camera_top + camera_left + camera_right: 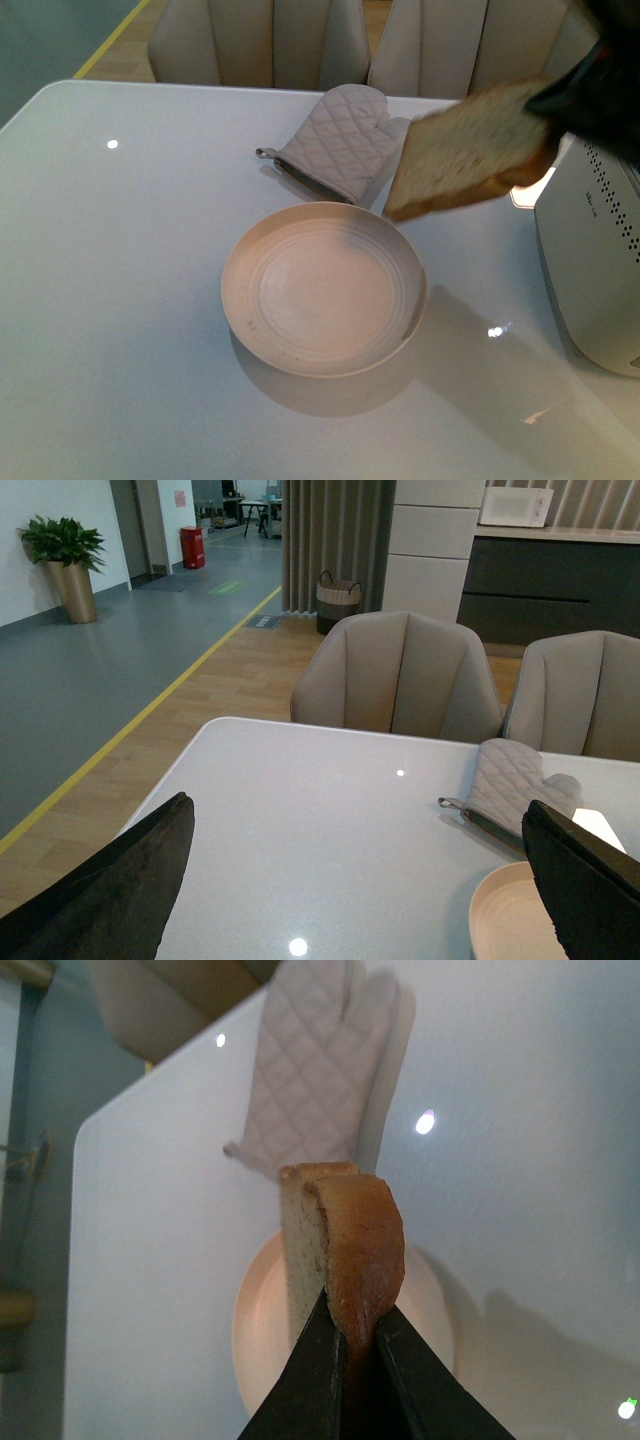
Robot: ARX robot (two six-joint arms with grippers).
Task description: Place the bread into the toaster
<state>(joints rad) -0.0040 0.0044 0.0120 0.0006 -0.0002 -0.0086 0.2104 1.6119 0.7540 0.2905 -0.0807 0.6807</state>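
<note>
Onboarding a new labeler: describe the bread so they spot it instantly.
On the white table, find the boxy toaster at the right edge. Just left of its top, the bread hangs in the air, pinched by the right gripper. It is the only tan, brown-crusted slice; the plate and quilted mitt lie flat.

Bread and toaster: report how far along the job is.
Done: the bread is off the plate, pinched by the right end effector. In hand: it hangs in the air, tilted, beside the toaster. Left: carry it over the toaster's top and lower it in; no slot shows in view.
</note>
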